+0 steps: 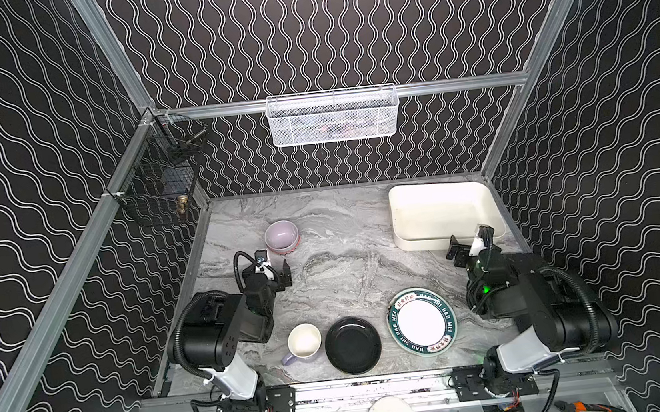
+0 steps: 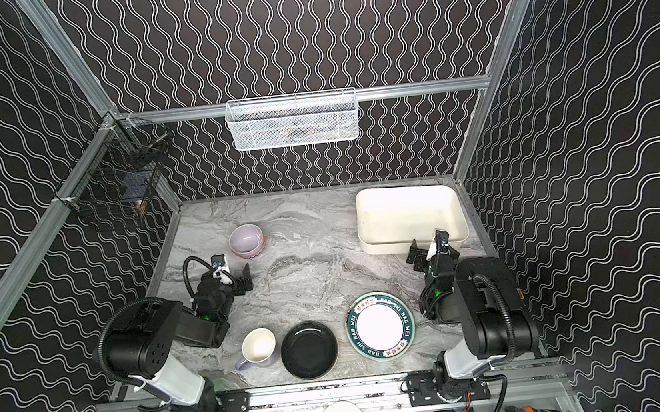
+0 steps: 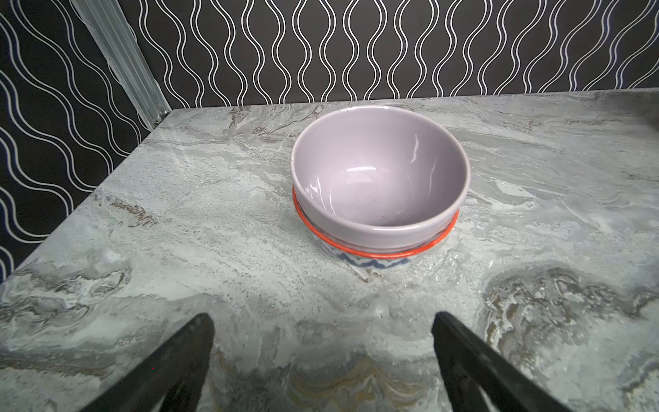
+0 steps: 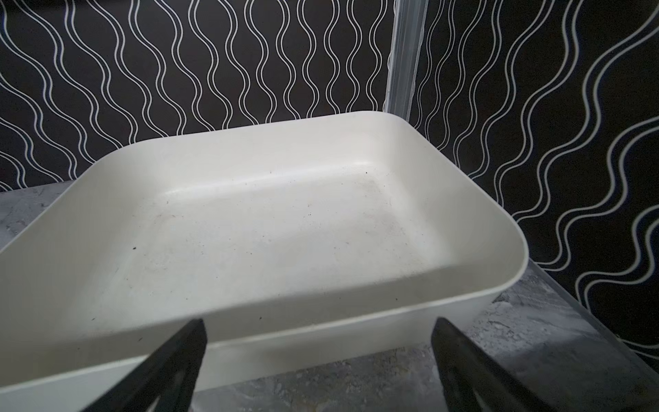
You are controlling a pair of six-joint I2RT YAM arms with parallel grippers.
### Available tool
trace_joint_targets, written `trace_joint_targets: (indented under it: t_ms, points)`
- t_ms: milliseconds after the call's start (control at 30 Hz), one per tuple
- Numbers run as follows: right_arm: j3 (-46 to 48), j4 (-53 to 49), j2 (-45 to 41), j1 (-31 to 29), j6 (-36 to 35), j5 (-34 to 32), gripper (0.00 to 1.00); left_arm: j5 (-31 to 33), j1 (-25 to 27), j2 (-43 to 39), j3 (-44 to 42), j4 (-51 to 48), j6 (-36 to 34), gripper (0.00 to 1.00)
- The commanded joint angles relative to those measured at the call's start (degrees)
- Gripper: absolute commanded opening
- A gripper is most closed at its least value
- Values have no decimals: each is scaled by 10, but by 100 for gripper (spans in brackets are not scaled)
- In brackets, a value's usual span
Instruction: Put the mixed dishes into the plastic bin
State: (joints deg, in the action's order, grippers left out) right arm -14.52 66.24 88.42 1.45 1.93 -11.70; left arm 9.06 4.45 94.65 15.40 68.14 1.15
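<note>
Both sets of jaws spread wide, nothing held, nothing packed.
The left gripper (image 3: pixel 322 317) faces a glossy lilac ceramic bowl (image 3: pixel 379 178) nested in a red-rimmed patterned bowl (image 3: pixel 367 257); the right gripper (image 4: pixel 317 321) faces the empty shallow cream plastic bin (image 4: pixel 249 142), far-right corner. Pinching the slick lilac rim could slip or tip the stack.

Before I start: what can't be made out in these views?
- Red-rimmed bowl: inside hidden by the lilac bowl nested in it, left wrist and both top views.
- White mesh basket: contents blurred behind mesh, both top views.
- Black wire basket: contents too small and dark, both top views.
- Plastic bin: near corner cut off by frame edge, right wrist view.
</note>
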Motion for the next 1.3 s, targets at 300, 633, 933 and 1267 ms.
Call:
trace_joint_targets:
  t_ms: [300, 633, 933, 1267]
  points:
    - [-3, 24, 0, 0, -3, 2, 99, -4, -1, -3, 0, 29, -12, 99]
    - [-4, 21, 1, 0, -3, 3, 99, -20, -8, -1, 8, 15, -7, 99]
    - [1, 31, -5, -8, -3, -36, 99, -23, -7, -25, 26, -38, -14, 99]
    - [14, 58, -10, -28, -12, -82, 99, 56, 43, -102, 103, -205, -39, 99]
